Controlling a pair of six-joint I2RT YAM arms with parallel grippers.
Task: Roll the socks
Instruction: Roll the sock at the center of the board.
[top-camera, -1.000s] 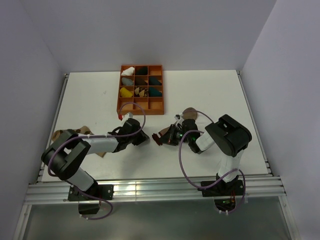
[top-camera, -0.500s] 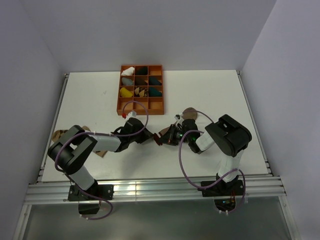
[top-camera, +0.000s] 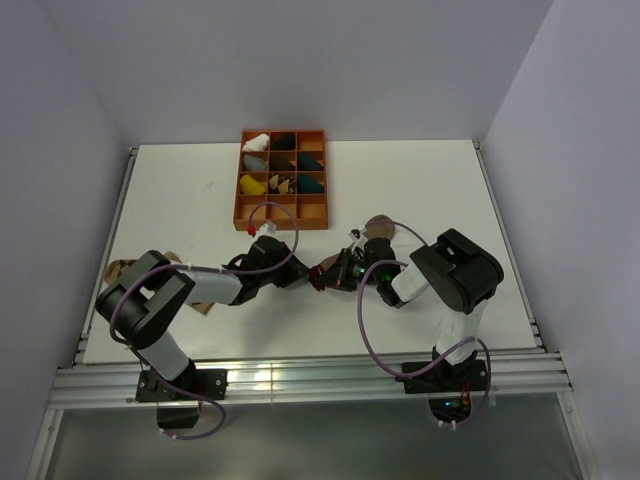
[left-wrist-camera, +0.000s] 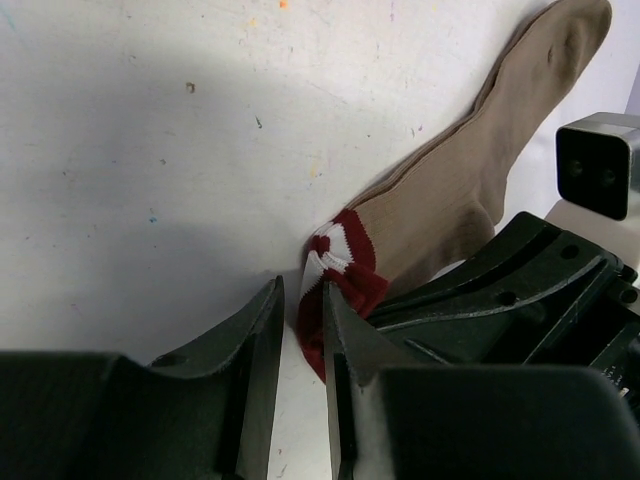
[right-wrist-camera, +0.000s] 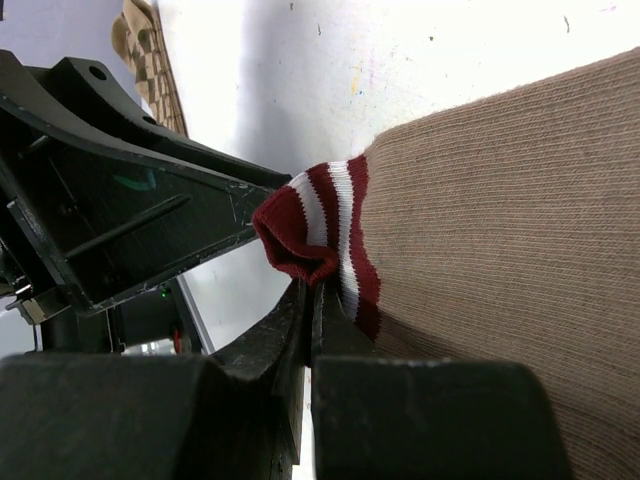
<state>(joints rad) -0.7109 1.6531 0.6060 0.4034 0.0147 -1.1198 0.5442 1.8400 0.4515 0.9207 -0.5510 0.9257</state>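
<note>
- We find the right end effector (right-wrist-camera: 308, 292) clamped on the cuff (right-wrist-camera: 325, 215) of the tan sock (right-wrist-camera: 500, 200), anchoring it.
- The left end effector (left-wrist-camera: 300, 300) stands slightly parted, empty, beside the cuff, likely to start rolling.

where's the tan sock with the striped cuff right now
In the top view the tan sock lies mid-table, slightly right of centre; the right end effector pinches its striped cuff, with the left end effector close beside.

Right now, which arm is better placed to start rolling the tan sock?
Right, probably: the right gripper is shut on the striped cuff of the tan sock. The left gripper sits at the cuff's edge, jaws slightly apart, gripping nothing that I can see.
</note>
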